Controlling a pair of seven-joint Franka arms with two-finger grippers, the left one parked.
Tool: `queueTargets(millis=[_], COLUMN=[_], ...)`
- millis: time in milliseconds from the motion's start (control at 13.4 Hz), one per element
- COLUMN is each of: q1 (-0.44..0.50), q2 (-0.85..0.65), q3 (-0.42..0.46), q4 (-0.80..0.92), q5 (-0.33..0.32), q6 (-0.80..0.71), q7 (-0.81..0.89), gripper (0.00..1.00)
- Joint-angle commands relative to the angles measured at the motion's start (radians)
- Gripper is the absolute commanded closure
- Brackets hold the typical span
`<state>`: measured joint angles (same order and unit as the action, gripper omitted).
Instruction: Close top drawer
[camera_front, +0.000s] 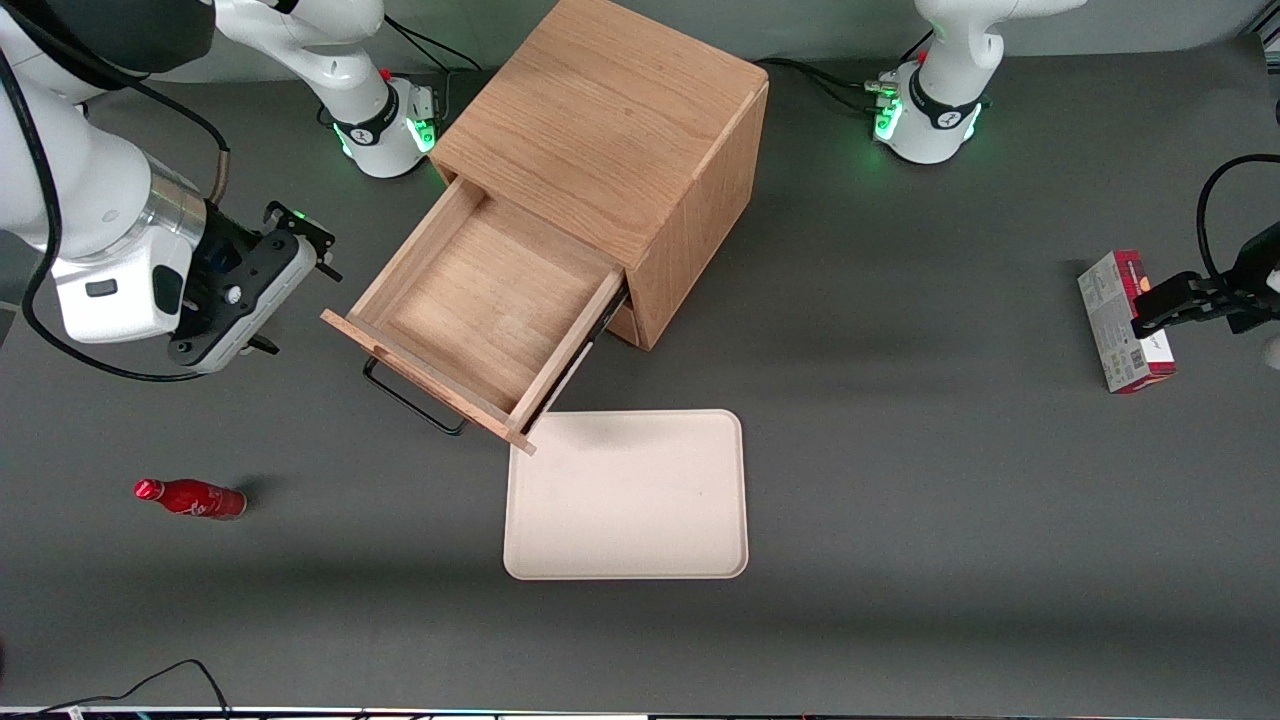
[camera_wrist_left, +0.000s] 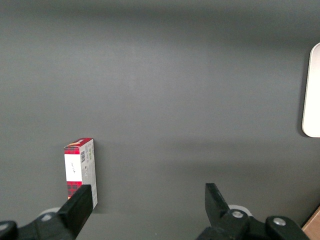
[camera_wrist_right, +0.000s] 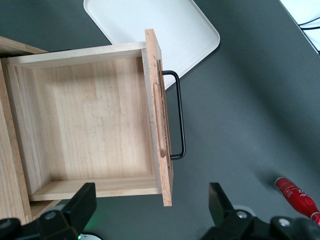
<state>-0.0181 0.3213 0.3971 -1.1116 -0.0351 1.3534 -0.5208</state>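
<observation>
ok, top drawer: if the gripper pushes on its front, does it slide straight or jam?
The top drawer looks rigid and empty, so probably light and easy to slide. A push near one end of its front might skew it; aiming by the handle looks safer. The gripper, fingers open, hangs above the drawer's side edge.

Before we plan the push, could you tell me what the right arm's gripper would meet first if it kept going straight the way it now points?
The gripper, fingers open, hangs beside the open top drawer, pointing down. Going straight on, it would probably meet the drawer's front panel near its end, or just miss it and reach the table; depth is unclear.
</observation>
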Motion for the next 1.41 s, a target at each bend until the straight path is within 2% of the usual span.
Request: queueTargets(millis=[0, 745, 819, 894, 1043, 1117, 1340], q1=[0.001, 0.0, -0.002, -0.009, -0.017, -0.011, -0.008], q2=[0.004, 0.009, 0.013, 0.031, 0.068, 0.068, 0.064], q3=[-0.006, -0.007, -0.007, -0.02, -0.11, -0.148, -0.164], q4=[0.016, 0.016, 0.015, 0.015, 0.027, 0.032, 0.035], q5=[0.017, 0.023, 0.049, 0.128, 0.31, 0.36, 0.366], q6=[-0.017, -0.017, -0.028, -0.057, -0.129, -0.151, -0.157], q7=[-0.021, -0.022, -0.022, -0.025, -0.085, -0.108, -0.102], gripper=[0.0, 0.0, 0.0, 0.0, 0.0, 0.0, 0.0])
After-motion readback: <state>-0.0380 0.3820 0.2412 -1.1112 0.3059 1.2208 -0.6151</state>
